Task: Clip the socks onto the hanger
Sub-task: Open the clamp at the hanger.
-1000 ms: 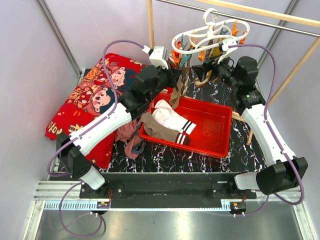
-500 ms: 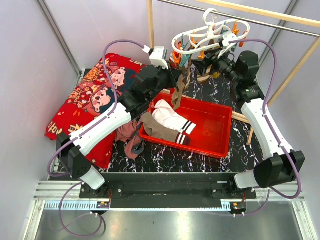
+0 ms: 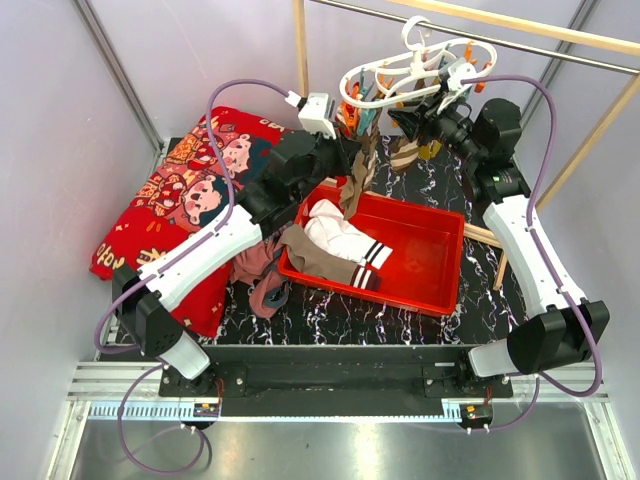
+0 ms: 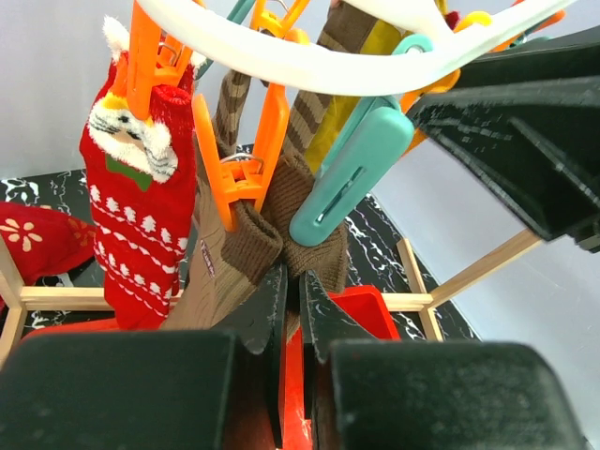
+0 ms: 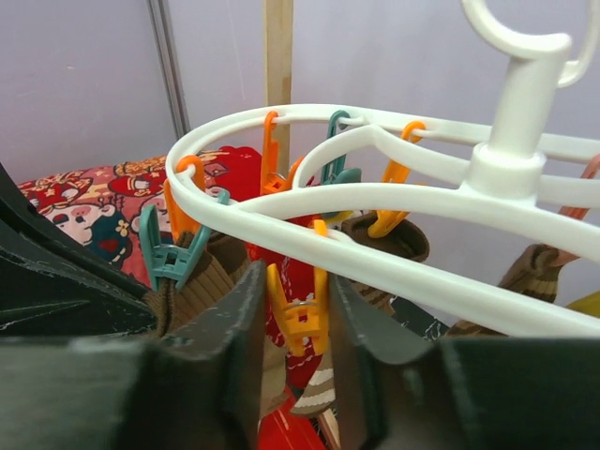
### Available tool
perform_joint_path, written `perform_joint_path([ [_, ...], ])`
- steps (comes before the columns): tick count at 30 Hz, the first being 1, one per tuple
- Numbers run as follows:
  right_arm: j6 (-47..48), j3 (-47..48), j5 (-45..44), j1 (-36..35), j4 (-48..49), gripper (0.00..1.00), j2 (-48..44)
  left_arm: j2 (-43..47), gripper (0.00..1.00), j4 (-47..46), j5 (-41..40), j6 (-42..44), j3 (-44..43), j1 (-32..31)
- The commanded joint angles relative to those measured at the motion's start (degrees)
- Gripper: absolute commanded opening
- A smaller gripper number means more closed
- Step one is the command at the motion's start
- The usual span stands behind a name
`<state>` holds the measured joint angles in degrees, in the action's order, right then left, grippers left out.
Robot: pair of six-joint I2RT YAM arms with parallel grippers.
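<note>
Both at hanger (image 5: pixel 309 202) rim: left gripper (image 4: pixel 292 300) pinching brown sock (image 4: pixel 248 248), right gripper (image 5: pixel 297 281) clamping yellow peg (image 5: pixel 298 317).

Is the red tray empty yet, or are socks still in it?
Not empty. In the top view a white sock and a brown sock with a striped cuff lie at the red tray's left end.

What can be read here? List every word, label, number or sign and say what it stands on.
No readable text in any view.
Red cartoon-print cushion: printed figures and gold marks, too blurred to read as words.
Pale strip on the hanging taupe-brown ribbed sock: too small to read.
Small circuit boards under the arm bases: markings too small to read.
</note>
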<state>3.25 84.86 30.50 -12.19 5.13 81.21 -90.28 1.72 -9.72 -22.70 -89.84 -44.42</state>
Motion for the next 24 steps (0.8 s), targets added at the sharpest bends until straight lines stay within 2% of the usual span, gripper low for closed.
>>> perform_joint_path([
  [1, -0.78, 1.45, 0.88, 0.32, 1.29, 0.27, -0.96, 1.25, 0.0, 0.39, 0.66, 1.51, -2.26, 0.83],
  [4, -1.66, 1.01, 0.61, 0.32, 0.5, 0.21, -1.67, 0.63, 0.01, 1.27, 1.28, 2.13, -3.58, 1.71],
  [11, -8.25, 0.48, -0.79, 0.23, -1.61, 0.17, -3.95, -2.18, 0.12, 1.1, 6.36, 6.26, -6.65, 4.17],
  [15, -11.41, -0.22, -2.2, 0.06, -2.14, 0.13, -4.74, -3.5, 0.26, -0.04, 9.45, 9.51, -7.01, 5.14],
  [18, -12.12, 0.3, -3.52, -1.35, -3.45, 0.12, -4.66, -3.32, 0.41, -0.4, 11.03, 12.85, -6.57, 5.23],
  [19, -12.21, 0.65, -3.95, -1.96, -3.63, 0.12, -4.57, -2.8, 0.49, -0.4, 11.21, 13.81, -6.49, 5.23],
  [22, -11.86, 1.27, -6.76, -4.42, -4.68, 0.11, -4.04, -0.87, 0.57, -1.53, 12.26, 14.43, -4.3, 5.23],
  [24, -12.03, 1.27, -9.31, -6.09, -4.77, 0.1, -3.87, 1.77, 0.65, -1.54, 12.7, 15.22, -1.93, 5.23],
])
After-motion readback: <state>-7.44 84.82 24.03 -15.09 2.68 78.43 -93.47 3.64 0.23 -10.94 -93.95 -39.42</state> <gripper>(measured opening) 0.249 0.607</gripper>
